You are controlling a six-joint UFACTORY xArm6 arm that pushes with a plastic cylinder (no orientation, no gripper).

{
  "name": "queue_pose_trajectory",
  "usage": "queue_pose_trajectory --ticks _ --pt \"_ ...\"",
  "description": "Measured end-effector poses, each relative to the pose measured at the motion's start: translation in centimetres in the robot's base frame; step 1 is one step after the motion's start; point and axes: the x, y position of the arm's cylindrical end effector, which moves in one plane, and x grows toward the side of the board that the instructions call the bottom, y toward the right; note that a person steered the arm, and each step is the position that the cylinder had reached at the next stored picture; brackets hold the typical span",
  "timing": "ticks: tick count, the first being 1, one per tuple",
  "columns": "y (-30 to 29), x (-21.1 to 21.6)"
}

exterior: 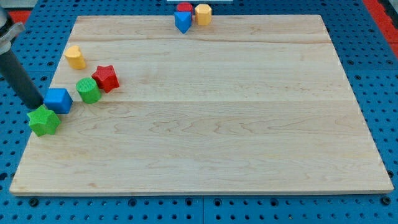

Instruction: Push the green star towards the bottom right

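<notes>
The green star [44,121] lies near the board's left edge, low in the view's left. My rod comes in from the upper left, and my tip [35,104] sits just above and left of the green star, touching or almost touching it. A blue cube [58,100] lies right beside the tip, just up and right of the star.
A green cylinder [88,90], a red star [106,78] and a yellow heart [75,57] lie above and right of the blue cube. At the top edge sit a blue block [182,22], a red block [185,8] and a yellow block [203,14]. The wooden board [249,124] rests on blue pegboard.
</notes>
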Motion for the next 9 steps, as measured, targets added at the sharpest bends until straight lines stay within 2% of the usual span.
queue_pose_trajectory --ticks 1,2,4,6,9 --pt "1.8 -2.3" --pt "1.3 -2.9" --pt "-0.7 -1.6" --pt "-0.7 7.9" --pt "0.5 7.3"
